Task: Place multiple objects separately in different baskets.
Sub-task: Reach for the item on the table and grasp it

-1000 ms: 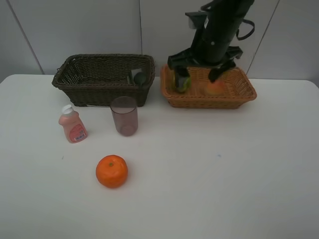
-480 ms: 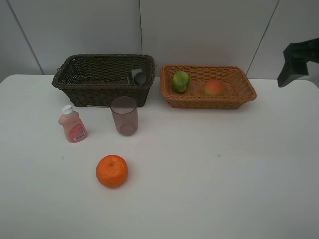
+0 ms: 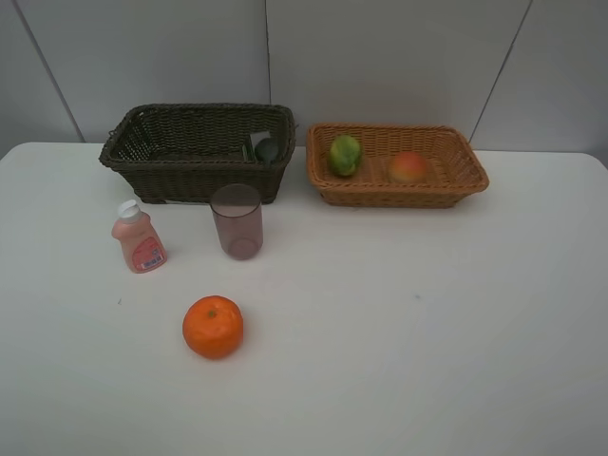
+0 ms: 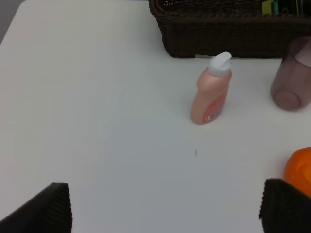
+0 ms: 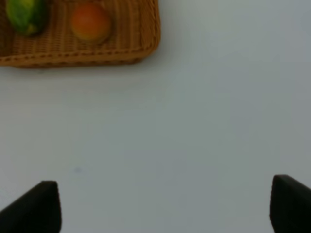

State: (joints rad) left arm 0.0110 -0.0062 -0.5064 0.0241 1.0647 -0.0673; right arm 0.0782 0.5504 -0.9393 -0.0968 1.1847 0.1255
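— Spotted the fruit yet?
— Yes: found the green citrus and the peach-like fruit lying apart inside the light tan basket; reads as the fruit basket
— And in the dark brown basket?
— Only the black bottle, tucked at the end nearest the tan one; probably meant for containers
— Leaves what outside?
— Leaves the pink bottle upright in front of the dark basket, the purplish cup standing mouth-up beside it, close to that basket's front wall, and the orange alone, well forward on the white table
— Anything held?
— Nothing; seeing the left gripper with fingers spread wide over bare table, facing the pink bottle, and the right gripper likewise spread and empty, out beyond the tan basket's corner; cannot find either from the high camera, so presumably both clear of the work, the left still and the right on the move
— Next, at a guess?
— Likely sending the left for the pink bottle or cup, both near the dark basket; saving the orange for the tan one, round enough to roll, so worth a centred grasp
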